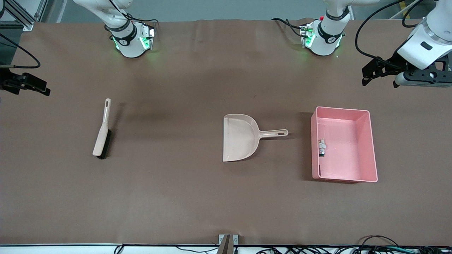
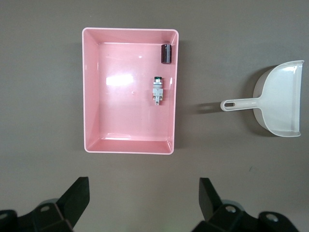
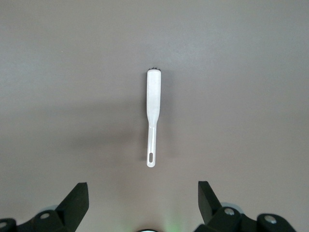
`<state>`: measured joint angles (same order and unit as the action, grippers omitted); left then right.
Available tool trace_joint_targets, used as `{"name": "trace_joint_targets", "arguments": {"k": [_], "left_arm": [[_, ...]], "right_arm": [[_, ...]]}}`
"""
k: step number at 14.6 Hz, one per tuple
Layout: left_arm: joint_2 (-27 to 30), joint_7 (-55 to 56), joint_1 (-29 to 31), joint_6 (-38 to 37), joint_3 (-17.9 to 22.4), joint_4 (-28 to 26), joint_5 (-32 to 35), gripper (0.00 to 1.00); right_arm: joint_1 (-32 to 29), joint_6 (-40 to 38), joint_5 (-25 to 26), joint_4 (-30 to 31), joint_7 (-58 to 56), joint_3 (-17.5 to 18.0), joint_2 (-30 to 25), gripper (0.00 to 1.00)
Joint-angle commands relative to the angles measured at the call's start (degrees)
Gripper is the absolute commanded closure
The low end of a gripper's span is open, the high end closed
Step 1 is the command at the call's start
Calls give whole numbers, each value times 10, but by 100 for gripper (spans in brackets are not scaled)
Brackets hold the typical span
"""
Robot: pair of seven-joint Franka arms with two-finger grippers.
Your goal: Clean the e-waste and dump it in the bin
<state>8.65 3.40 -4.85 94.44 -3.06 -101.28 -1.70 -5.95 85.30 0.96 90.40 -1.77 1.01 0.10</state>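
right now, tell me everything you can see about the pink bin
The bin is a pink rectangular tub, plastic by its look, with upright walls, a rolled rim and a glossy floor. It stands upright and open on the brown table, toward the left arm's end, beside the dustpan handle but apart from it. Inside, by the wall nearest the dustpan, lie a white-grey component with a green tip and a dark block in a corner. No end effector touches it.

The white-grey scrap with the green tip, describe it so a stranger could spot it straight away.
Find the pink bin toward the left arm's end of the table. On its floor, close to the wall facing the dustpan, lies the white-grey component. Its green tip and pale body distinguish it from the dark block in the corner.
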Motion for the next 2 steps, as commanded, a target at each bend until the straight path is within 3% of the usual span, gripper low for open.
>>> {"name": "trace_joint_targets", "arguments": {"k": [1, 2], "left_arm": [[8, -3, 1, -13, 2, 0, -6, 0], [8, -2, 1, -14, 2, 0, -5, 0]], "right_arm": [[1, 9, -5, 10, 8, 0, -12, 0], [0, 13, -5, 10, 8, 0, -12, 0]]}}
